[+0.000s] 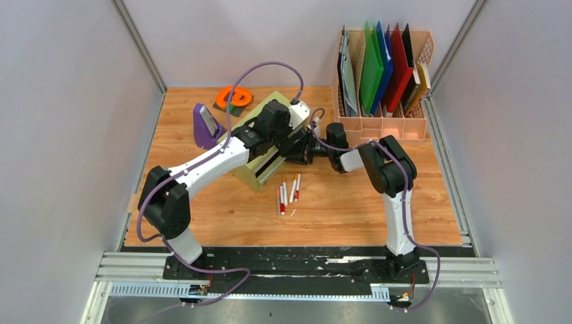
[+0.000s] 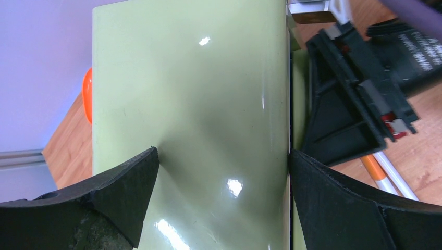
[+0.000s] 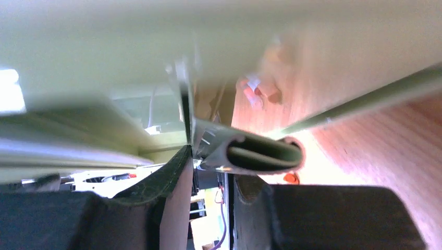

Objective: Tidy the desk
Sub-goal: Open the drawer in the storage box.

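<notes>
The desk (image 1: 351, 216) is an orange-brown wood-grain top. An olive-green drawer chest (image 1: 253, 173) stands left of its middle. My left gripper (image 1: 273, 123) is on top of the chest; in the left wrist view (image 2: 221, 156) its jaws are spread wide over the glossy green top (image 2: 193, 78), gripping nothing. My right gripper (image 1: 299, 146) reaches the chest from the right. In the right wrist view (image 3: 211, 161) its fingers stand close together at the green loop handle (image 3: 260, 154) of a drawer. A narrow green strip of drawer (image 2: 298, 104) shows past the chest's edge.
Several red-and-white pens (image 1: 289, 193) lie in front of the chest. A purple stapler (image 1: 206, 126) and an orange tape dispenser (image 1: 234, 98) sit at the back left. A peach file rack (image 1: 381, 118) with coloured folders stands at the back right. A metal rail (image 1: 297, 266) runs along the near edge.
</notes>
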You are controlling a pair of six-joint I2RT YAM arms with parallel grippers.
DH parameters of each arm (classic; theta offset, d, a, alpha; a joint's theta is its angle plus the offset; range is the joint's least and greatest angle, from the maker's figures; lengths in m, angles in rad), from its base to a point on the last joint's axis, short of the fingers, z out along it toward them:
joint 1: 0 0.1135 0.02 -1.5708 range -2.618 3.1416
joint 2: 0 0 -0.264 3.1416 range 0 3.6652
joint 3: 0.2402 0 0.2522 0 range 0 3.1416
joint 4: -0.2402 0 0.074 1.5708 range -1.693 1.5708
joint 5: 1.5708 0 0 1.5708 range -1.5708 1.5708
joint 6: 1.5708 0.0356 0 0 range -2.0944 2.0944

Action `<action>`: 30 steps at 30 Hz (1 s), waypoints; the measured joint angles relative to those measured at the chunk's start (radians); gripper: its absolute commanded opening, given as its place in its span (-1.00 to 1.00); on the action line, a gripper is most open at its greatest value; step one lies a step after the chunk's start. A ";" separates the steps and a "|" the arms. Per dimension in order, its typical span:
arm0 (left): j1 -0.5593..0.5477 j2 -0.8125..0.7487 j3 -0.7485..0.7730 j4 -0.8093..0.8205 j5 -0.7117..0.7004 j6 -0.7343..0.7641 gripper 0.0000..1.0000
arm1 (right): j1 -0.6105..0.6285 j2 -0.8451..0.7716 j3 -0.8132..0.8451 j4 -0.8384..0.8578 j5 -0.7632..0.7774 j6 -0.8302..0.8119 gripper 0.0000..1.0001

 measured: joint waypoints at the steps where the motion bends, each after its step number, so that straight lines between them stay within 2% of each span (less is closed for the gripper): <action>1: 0.000 0.002 0.000 0.004 -0.008 -0.001 1.00 | -0.005 -0.006 -0.011 0.005 -0.005 0.000 -1.00; 12: 0.000 0.018 0.000 0.032 -0.060 -0.004 1.00 | -0.034 -0.063 -0.093 0.019 -0.010 -0.015 -1.00; 22: 0.016 0.018 0.000 0.039 -0.052 -0.005 1.00 | -0.045 -0.133 -0.144 -0.036 -0.006 -0.097 -1.00; 27: 0.022 0.016 0.000 0.039 -0.033 -0.001 1.00 | -0.048 -0.140 -0.152 -0.047 -0.005 -0.138 -0.84; 30: 0.022 0.015 -0.002 0.038 -0.022 0.003 1.00 | -0.048 -0.140 -0.155 -0.053 -0.005 -0.154 -0.60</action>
